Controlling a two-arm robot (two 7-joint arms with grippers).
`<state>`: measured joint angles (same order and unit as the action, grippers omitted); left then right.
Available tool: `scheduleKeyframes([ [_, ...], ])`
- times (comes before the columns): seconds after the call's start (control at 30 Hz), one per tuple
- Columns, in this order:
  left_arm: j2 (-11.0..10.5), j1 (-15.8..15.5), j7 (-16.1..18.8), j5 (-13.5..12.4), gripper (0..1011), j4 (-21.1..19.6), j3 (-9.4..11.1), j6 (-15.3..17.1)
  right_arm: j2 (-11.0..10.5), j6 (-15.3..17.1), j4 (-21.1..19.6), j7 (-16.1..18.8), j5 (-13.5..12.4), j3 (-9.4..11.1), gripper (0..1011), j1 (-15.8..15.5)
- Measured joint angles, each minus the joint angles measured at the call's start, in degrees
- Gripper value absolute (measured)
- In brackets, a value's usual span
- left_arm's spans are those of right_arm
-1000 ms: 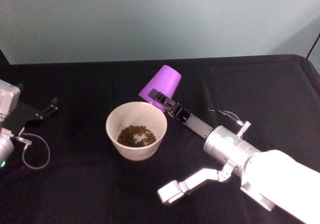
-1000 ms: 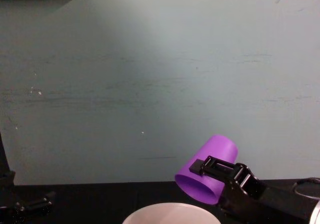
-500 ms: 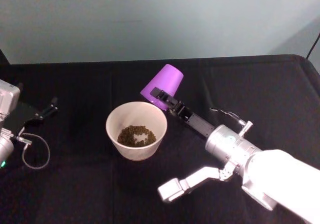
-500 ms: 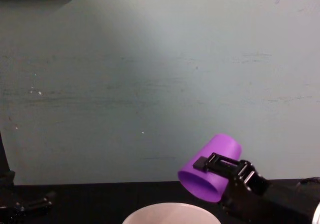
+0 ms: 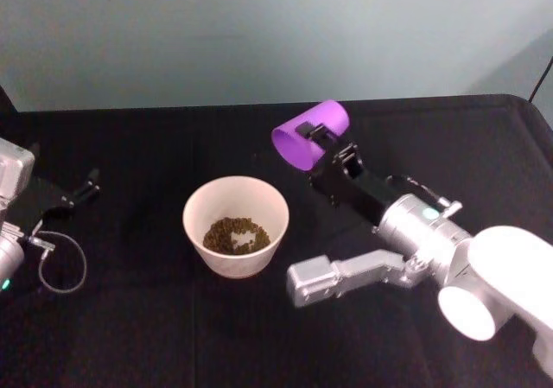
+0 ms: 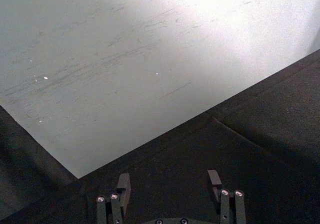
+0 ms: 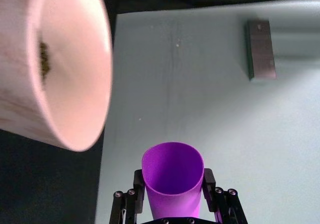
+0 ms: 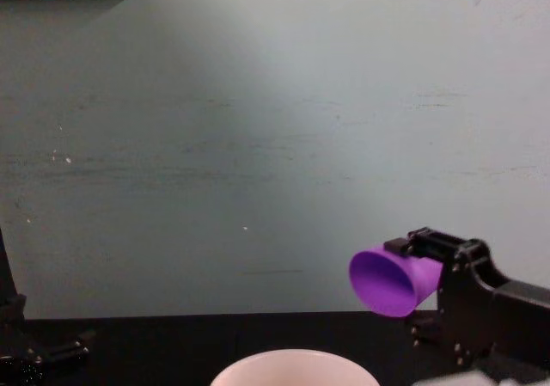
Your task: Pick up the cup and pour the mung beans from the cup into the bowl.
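Nearest to the robot, the white bowl (image 5: 199,200) is seen standing upright on the black table (image 5: 130,336), and the mung beans (image 5: 235,234) are gathered at its bottom. Just beyond the bowl and to its right, the purple cup (image 5: 298,142) is held in the air, clamped between the fingers of the right gripper (image 5: 320,137). The cup is turned nearly onto its side, with its mouth directed to the robot's left. It is raised higher than the bowl's rim and is kept apart from it. At the left edge of the table, the left gripper (image 6: 169,183) is parked low, with its fingers spread apart over the bare cloth.
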<state>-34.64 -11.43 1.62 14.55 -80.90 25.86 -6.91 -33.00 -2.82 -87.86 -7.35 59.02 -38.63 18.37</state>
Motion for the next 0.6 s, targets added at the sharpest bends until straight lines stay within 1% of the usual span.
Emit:
scheduleKeyframes([
  [0.03, 0.0, 0.0, 0.0, 0.0, 1000, 0.0, 0.0, 0.0, 0.0, 0.0, 0.0, 0.0, 0.0, 0.0, 705, 0.0],
  [0.07, 0.0, 0.0, 0.0, 0.0, 1000, 0.0, 0.0, 0.0, 0.1, -0.9, -0.1, 0.7, -2.4, 1.2, 706, -0.4],
  [0.13, 0.0, 0.0, 0.0, 0.0, 1000, 0.0, 0.0, 0.0, 0.3, -1.7, -0.2, 1.4, -4.9, 2.4, 706, -0.8],
  [0.17, 0.0, 0.0, 0.0, 0.0, 1000, 0.0, 0.0, 0.0, 0.4, -2.5, -0.3, 2.2, -7.4, 3.5, 706, -1.1],
  [0.2, 0.0, 0.0, 0.0, 0.0, 1000, 0.0, 0.0, 0.0, 0.5, -3.0, -0.4, 2.7, -8.7, 4.1, 705, -1.3],
  [0.23, 0.0, 0.0, 0.0, 0.0, 1000, 0.0, 0.0, 0.0, 0.6, -3.7, -0.5, 3.7, -11.3, 5.3, 706, -1.7],
  [0.33, 0.0, 0.0, 0.0, 0.0, 1000, 0.0, 0.0, 0.0, 0.9, -4.7, -0.7, 5.3, -15.2, 7.0, 706, -2.2],
  [0.37, 0.0, 0.0, 0.0, 0.0, 1000, 0.0, 0.0, 0.0, 1.1, -5.4, -0.7, 6.6, -17.9, 8.1, 705, -2.4],
  [0.47, 0.0, 0.0, 0.0, 0.0, 1000, 0.0, 0.0, 0.0, 1.4, -6.4, -0.9, 9.4, -22.9, 9.9, 705, -2.9],
  [0.5, 0.0, 0.0, 0.0, 0.0, 1000, 0.0, 0.0, 0.0, 1.6, -7.2, -0.9, 11.4, -26.6, 11.1, 705, -3.1],
  [0.6, 0.0, 0.0, 0.0, 0.0, 1000, 0.0, 0.0, 0.0, 2.0, -8.1, -1.0, 15.2, -33.3, 13.2, 706, -3.5],
])
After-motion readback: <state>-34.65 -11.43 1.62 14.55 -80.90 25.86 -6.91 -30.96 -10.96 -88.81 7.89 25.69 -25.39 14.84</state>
